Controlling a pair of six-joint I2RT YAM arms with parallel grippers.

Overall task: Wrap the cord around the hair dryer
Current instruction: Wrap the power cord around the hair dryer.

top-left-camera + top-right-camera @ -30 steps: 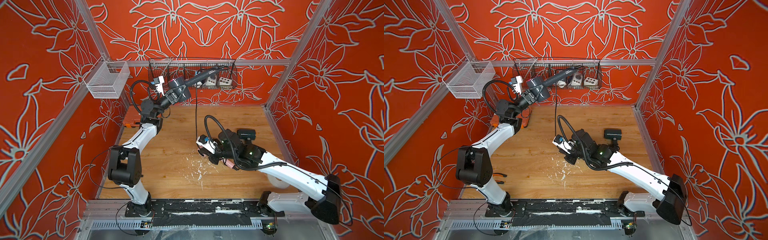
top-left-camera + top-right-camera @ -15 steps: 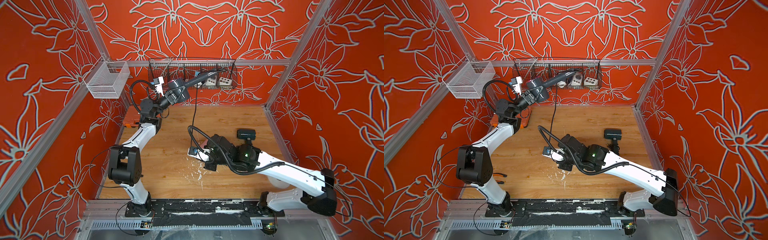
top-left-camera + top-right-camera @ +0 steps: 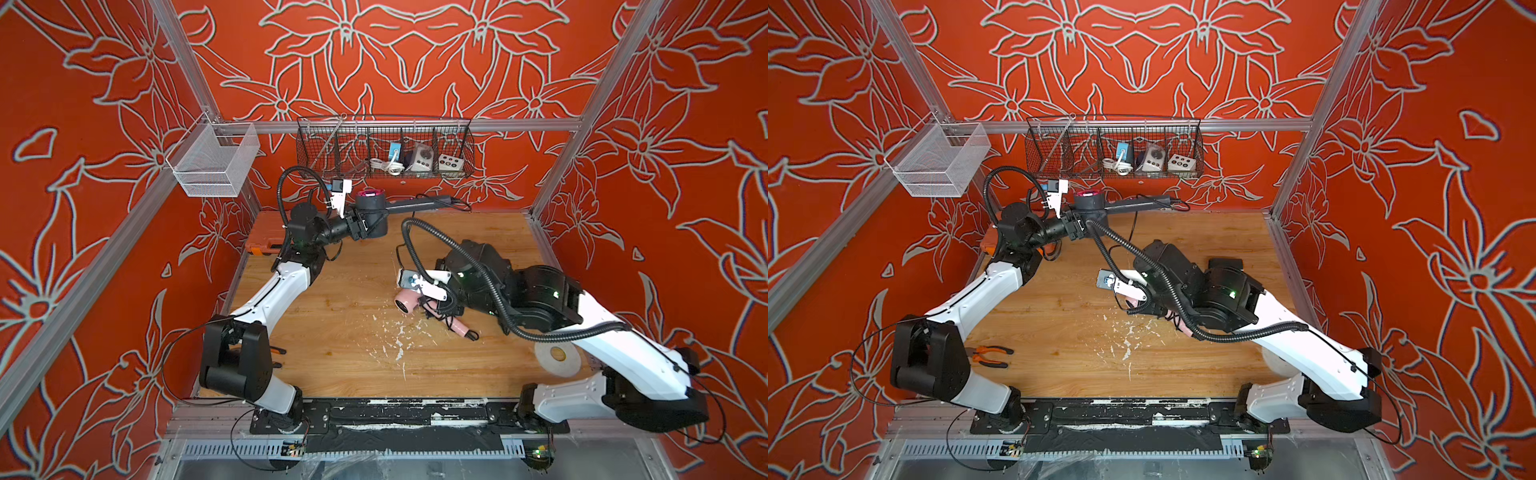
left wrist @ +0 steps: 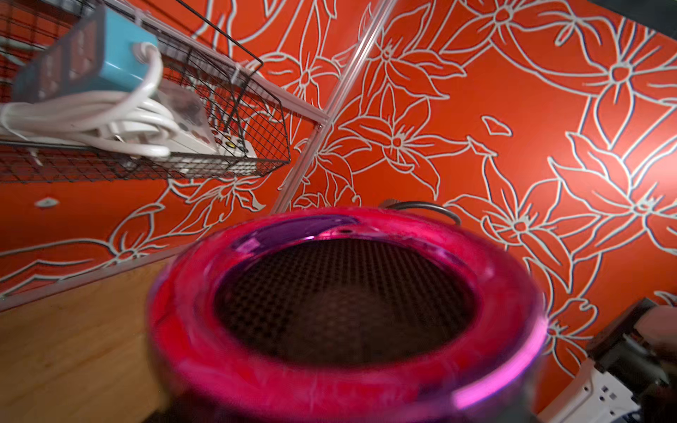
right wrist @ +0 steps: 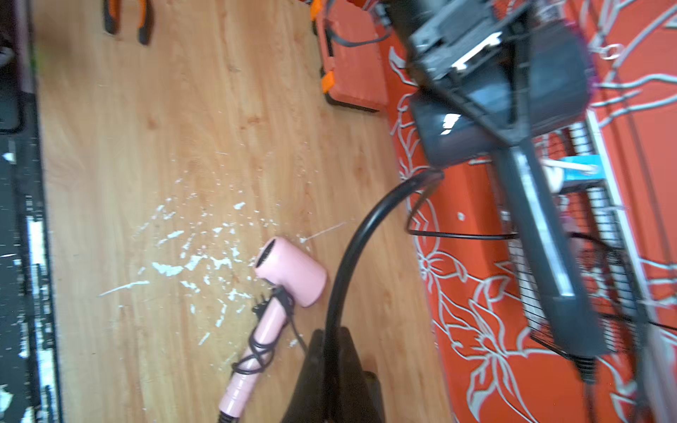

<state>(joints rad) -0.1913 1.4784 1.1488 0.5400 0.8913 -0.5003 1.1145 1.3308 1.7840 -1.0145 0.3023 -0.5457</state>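
A dark grey hair dryer (image 3: 371,210) with a magenta ring (image 4: 344,304) is held above the back of the table, its long handle (image 3: 419,203) reaching right. My left gripper (image 3: 360,223) is shut on its barrel, and its jaws are hidden in the left wrist view. Its thin black cord (image 5: 461,237) trails from the handle end. My right gripper (image 5: 329,335) is shut on this cord (image 5: 342,278), high over the table's middle. A pink hair dryer (image 3: 406,304) lies below it, a black cord wound round its handle (image 5: 262,340).
A wire basket (image 3: 316,145) holding power strips hangs on the back wall, and a white mesh basket (image 3: 212,166) hangs at the left. An orange case (image 3: 266,237), orange pliers (image 3: 990,355), a tape roll (image 3: 557,359), a black hair dryer and white flecks (image 3: 399,332) lie on the table.
The left arm has lowered the dark dryer from up by the wire basket, its handle now nearly level. The right gripper swung left with the cord, then came back right.
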